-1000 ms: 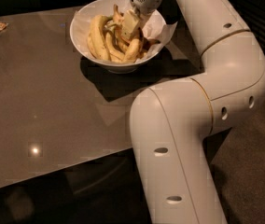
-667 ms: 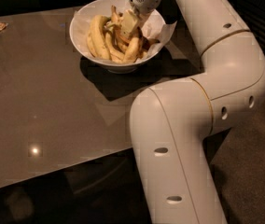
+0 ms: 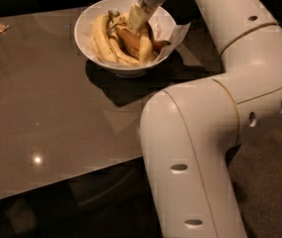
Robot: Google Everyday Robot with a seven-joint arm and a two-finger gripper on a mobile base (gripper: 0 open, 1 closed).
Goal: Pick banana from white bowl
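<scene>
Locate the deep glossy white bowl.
Top centre of the camera view, far side of the brown table, the white bowl holds bananas; the gripper hangs inside it.

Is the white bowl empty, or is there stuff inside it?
Not empty. The white bowl holds a pile of several bananas, and the gripper is down among them, over the bowl's middle.

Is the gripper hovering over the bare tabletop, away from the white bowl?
No, the gripper reaches down into the white bowl, among the bananas.
</scene>
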